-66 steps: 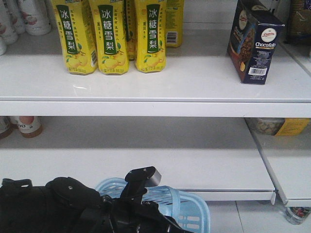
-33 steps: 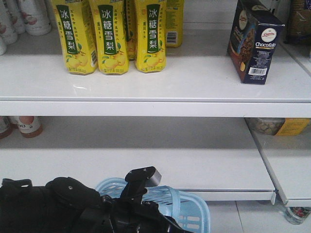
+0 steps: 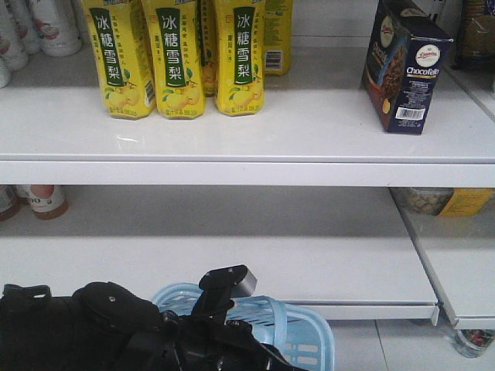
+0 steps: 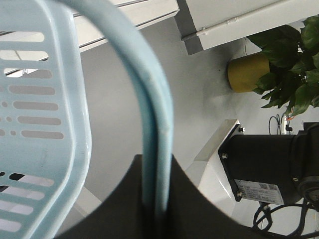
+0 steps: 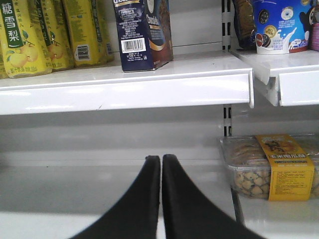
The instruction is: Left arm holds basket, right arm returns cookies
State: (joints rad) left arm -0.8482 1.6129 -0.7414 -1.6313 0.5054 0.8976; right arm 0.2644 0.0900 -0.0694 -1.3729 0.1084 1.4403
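Note:
The cookies [image 3: 406, 69], a dark navy carton, stand upright on the upper shelf at the right, also seen in the right wrist view [image 5: 142, 32]. The light-blue basket [image 3: 309, 336] hangs low in front of the bottom shelf. My left arm [image 3: 93, 328] lies beside it, and my left gripper [image 4: 156, 162] is shut on the basket's handle [image 4: 152, 94]. My right gripper [image 5: 161, 159] is shut with nothing in it, level with the lower shelf and below the carton. A black piece with a silver-grey tip [image 3: 227, 284] rises over the basket.
Yellow drink bottles [image 3: 174, 62] line the upper shelf [image 3: 247, 171] left of the carton. A clear tub of snacks with a yellow label [image 5: 271, 169] sits on the lower right shelf. White bottles [image 3: 42, 199] stand at the upper left. A potted plant [image 4: 286, 59] stands behind.

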